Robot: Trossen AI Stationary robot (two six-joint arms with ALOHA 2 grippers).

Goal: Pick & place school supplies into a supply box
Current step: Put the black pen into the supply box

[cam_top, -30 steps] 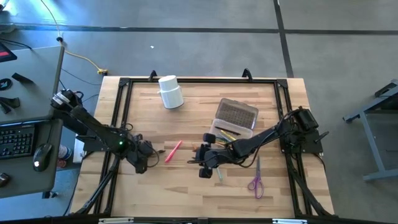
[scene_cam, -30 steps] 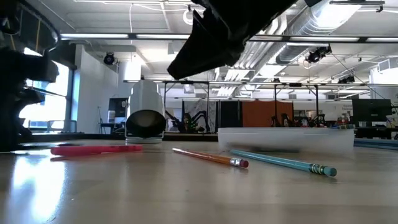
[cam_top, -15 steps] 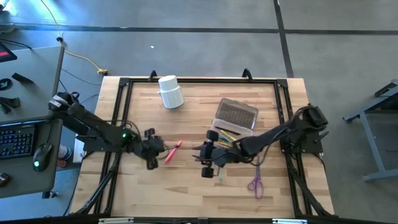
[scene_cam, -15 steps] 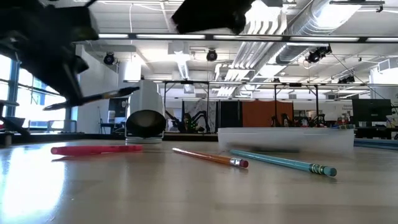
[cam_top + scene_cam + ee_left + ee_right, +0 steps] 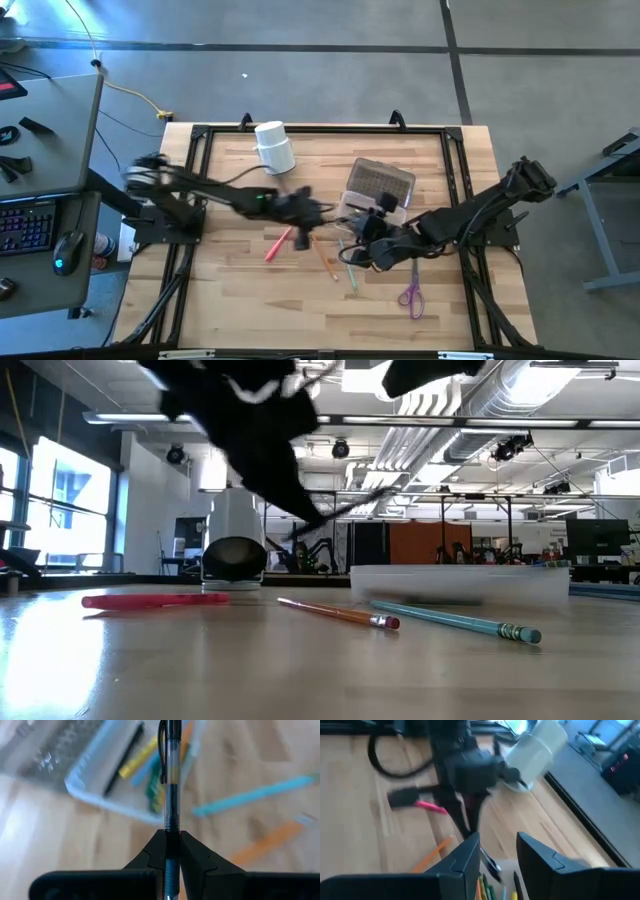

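Pale wooden planks make up the table (image 5: 230,290), framed by a black rail, with grey floor around it and an office-like hall behind.

At the middle, the left gripper (image 5: 171,845) holds a pen (image 5: 170,775) with a clear barrel and dark clip, its fingers pinching the lower barrel. In the high view that gripper (image 5: 312,212) hangs above the table just left of the box (image 5: 378,190). The box is clear plastic with rounded corners; a dark textured panel covers its far part, and its near part holds a yellow marker (image 5: 134,761), a dark pen (image 5: 122,760) and blue and green sticks, lying side by side. No writing on it can be read.

On the table left of the box lies a pink pen (image 5: 278,243). Nearer the front lie an orange pencil (image 5: 338,613) and a light blue pencil (image 5: 455,621), each with an eraser end, apart from each other. Purple-handled scissors (image 5: 412,292) lie to the right, near the front.

The right gripper (image 5: 372,238) is just near of the box, its fingers (image 5: 465,860) spread apart and holding nothing.

A white cup (image 5: 274,148) stands upright at the far left of the table, well apart from the box.
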